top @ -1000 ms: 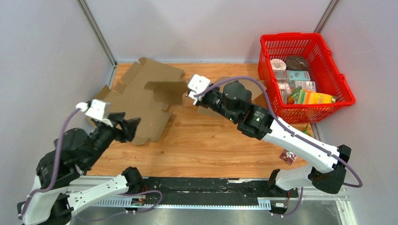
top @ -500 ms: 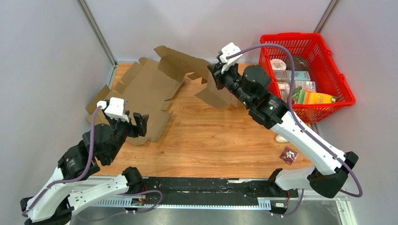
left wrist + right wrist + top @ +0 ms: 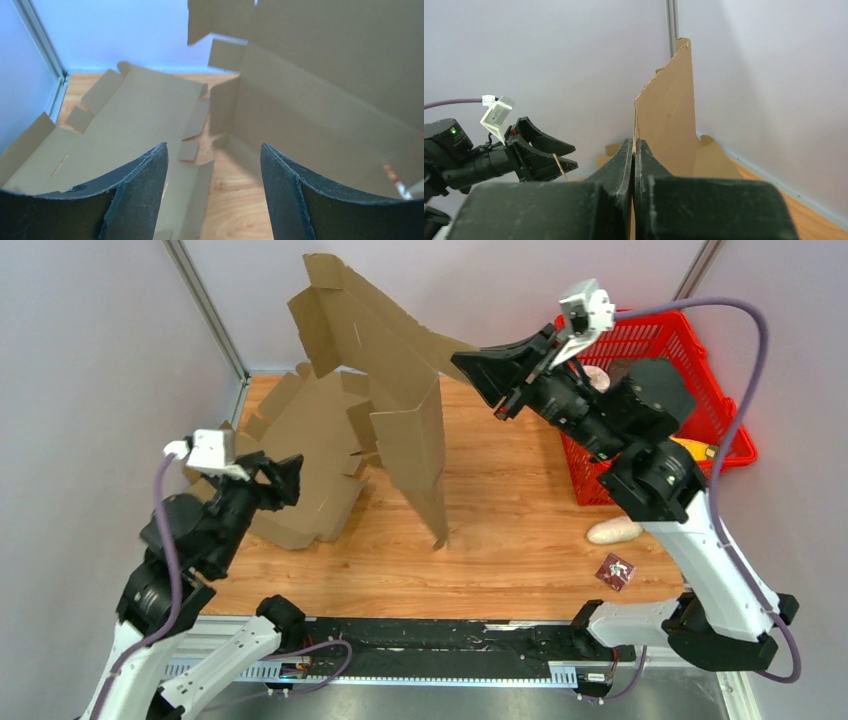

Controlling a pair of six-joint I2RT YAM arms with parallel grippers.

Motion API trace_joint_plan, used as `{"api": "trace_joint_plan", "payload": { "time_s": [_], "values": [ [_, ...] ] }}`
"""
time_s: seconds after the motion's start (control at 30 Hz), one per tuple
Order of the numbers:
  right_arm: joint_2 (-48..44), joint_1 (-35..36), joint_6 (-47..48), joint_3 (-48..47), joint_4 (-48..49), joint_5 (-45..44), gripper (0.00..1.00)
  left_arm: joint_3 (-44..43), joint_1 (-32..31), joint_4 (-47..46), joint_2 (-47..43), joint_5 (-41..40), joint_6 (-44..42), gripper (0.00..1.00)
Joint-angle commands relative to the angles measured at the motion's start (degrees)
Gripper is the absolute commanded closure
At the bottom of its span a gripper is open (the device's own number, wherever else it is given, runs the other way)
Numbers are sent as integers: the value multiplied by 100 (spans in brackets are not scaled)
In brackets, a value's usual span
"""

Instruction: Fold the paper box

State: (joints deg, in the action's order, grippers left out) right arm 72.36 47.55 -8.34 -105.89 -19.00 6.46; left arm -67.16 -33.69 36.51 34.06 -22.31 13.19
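Wooden worktop [image 3: 520, 540]. Paper box [image 3: 400, 370] hangs upper centre, half unfolded. Right end effector [image 3: 465, 362] is closed, pinching its top edge. Left end effector [image 3: 282, 478] is open and empty, lower left. Judged light, floppy at creases; grip near panel edges.

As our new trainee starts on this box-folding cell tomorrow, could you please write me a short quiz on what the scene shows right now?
1. True or false: the left tool is open and empty.
2. Fill in: the red basket stands at the table's far ____ corner.
3. The right tool is shut on: A) the raised cardboard sheet; B) a basket item; C) nothing.
Key: 1 true; 2 right; 3 A.
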Motion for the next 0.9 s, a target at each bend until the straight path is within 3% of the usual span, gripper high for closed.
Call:
{"api": "trace_joint_plan", "payload": {
  "time_s": [0.0,0.17,0.37,0.47,0.57,0.63,0.73,0.87],
  "values": [
    [-371,17,-888,-170,-349,-47,100,-307,38,-269,-576,201,96,25],
    [-740,-515,-1204,620,-648,-884,100,-526,38,259,-480,218,175,24],
    [-600,-2246,-1802,1938,-289,776,100,-746,38,577,302,349,193,21],
    [-512,-2775,-1733,2335,-33,1077,100,-790,204,348,837,682,114,19],
    [-328,-3058,-1557,2502,203,1655,100,-843,810,50,1461,1674,324,19],
    [-127,-3085,-1216,2477,231,2120,100,-642,1300,-538,1838,2483,535,19],
    [-46,-3085,-1126,2564,300,2263,100,-422,1732,-1083,2383,3038,746,20],
    [-81,-3129,-1196,2731,459,2404,100,9,1936,-2181,3017,3636,729,19]
  ]
}}
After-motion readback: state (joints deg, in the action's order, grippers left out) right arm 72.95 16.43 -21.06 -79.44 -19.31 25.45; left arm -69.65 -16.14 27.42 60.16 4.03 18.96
